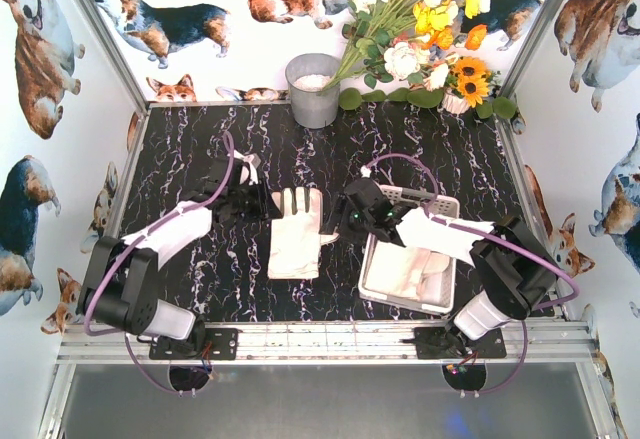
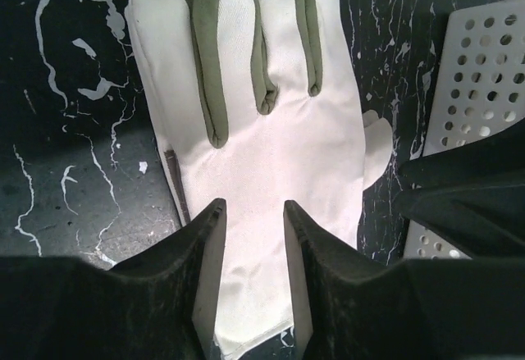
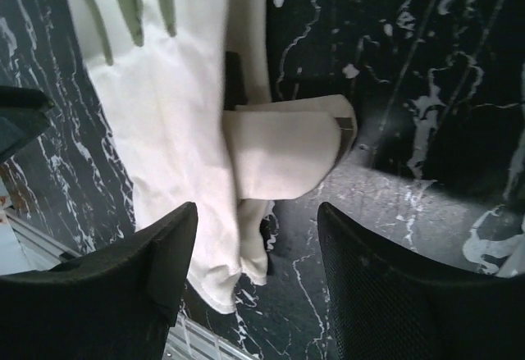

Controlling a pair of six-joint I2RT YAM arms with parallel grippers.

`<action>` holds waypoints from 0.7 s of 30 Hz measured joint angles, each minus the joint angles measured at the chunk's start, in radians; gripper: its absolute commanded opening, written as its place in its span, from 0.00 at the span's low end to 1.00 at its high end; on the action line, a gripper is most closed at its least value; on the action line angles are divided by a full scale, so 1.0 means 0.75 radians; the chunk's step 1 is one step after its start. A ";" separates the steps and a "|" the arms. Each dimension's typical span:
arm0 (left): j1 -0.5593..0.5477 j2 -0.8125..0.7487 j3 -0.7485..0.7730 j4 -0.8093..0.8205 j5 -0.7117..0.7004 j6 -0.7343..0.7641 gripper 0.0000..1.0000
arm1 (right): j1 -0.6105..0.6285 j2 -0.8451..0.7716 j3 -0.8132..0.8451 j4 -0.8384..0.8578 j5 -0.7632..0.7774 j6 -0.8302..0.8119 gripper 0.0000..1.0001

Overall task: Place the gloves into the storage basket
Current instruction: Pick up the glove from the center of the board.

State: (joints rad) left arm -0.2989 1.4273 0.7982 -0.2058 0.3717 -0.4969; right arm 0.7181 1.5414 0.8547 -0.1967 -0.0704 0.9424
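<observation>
A cream-white glove (image 1: 296, 231) lies flat on the black marble table, plain side up, fingers pointing away. A second layer seems to lie under it. My left gripper (image 1: 264, 204) is open at its left edge; in the left wrist view its jaws (image 2: 253, 212) straddle the glove (image 2: 271, 130) near the cuff. My right gripper (image 1: 340, 221) is open at the glove's right edge; in the right wrist view it (image 3: 258, 212) hovers over the glove's thumb (image 3: 287, 151). The white perforated storage basket (image 1: 437, 202) stands to the right with white gloves (image 1: 412, 271) inside; its wall also shows in the left wrist view (image 2: 484, 65).
A grey metal bucket (image 1: 313, 89) stands at the back centre beside a bunch of artificial flowers (image 1: 420, 29). Corgi-print walls close in the table on three sides. An aluminium rail (image 1: 320, 339) runs along the near edge.
</observation>
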 measured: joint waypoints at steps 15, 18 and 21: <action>-0.054 0.185 -0.100 0.144 -0.028 -0.089 0.20 | -0.026 0.096 -0.045 0.048 0.046 0.087 0.63; -0.054 0.197 -0.115 0.171 -0.027 -0.099 0.19 | -0.030 0.117 -0.045 0.098 0.017 0.115 0.63; -0.054 0.197 -0.127 0.195 -0.026 -0.106 0.19 | -0.033 0.135 -0.045 0.140 -0.009 0.134 0.63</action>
State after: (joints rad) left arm -0.3393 1.5753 0.7029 -0.0597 0.3519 -0.5766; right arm 0.6937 1.6424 0.8211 -0.0917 -0.0772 1.0428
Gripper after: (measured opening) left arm 0.194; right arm 0.634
